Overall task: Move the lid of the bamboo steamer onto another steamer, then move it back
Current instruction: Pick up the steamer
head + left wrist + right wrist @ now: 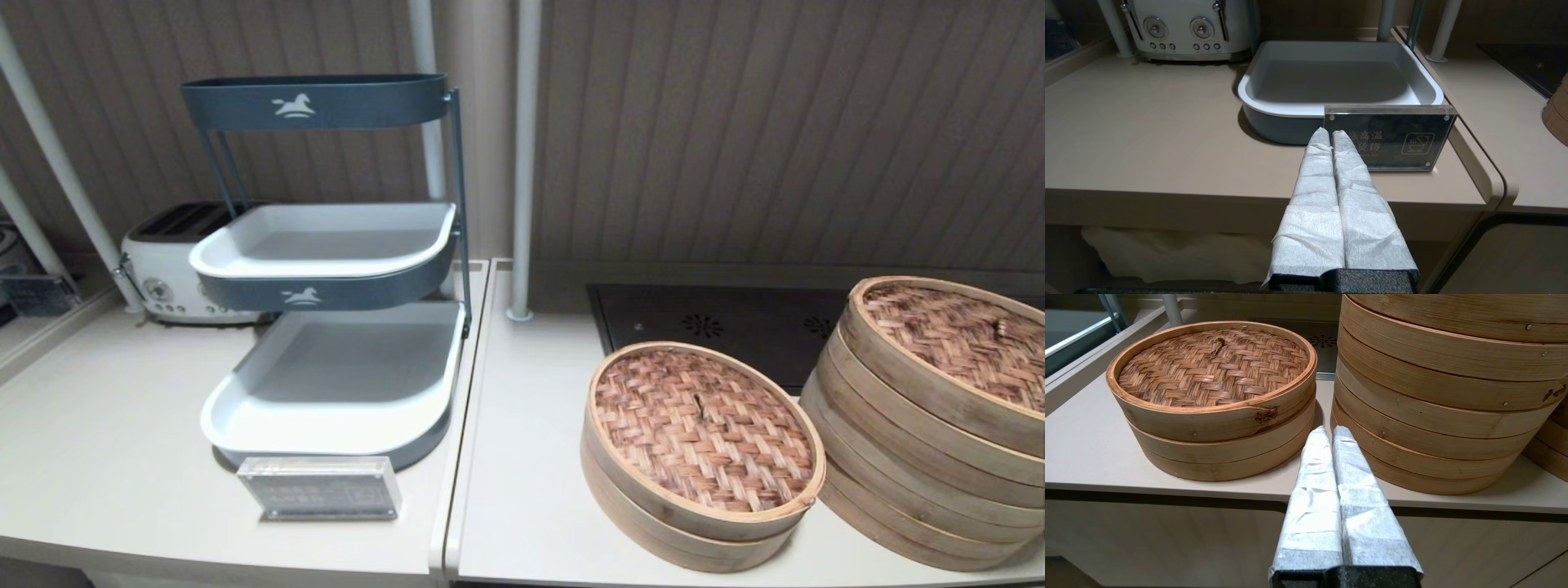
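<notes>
The bamboo steamer lid point(718, 441) point(1212, 367), reddish-brown weave with a thin dark loop handle point(699, 403), rests on a low steamer point(653, 523) on the right counter. The tall steamer point(898, 482) point(1437, 396) of several stacked rings stands right beside it and carries its own woven lid with a pale knob point(1000, 327). My right gripper point(1327, 430) is shut and empty, off the counter's front edge, aimed at the gap between the two steamers. My left gripper point(1331, 132) is shut and empty in front of the left counter. Neither gripper shows in the head view.
A blue-grey tiered rack point(326, 245) with white trays point(1339, 77) stands on the left counter, with an acrylic sign point(320, 487) point(1392, 139) before it and a toaster point(163, 261) behind. A black hob point(718, 327) lies behind the steamers. White poles point(522, 163) rise at the back.
</notes>
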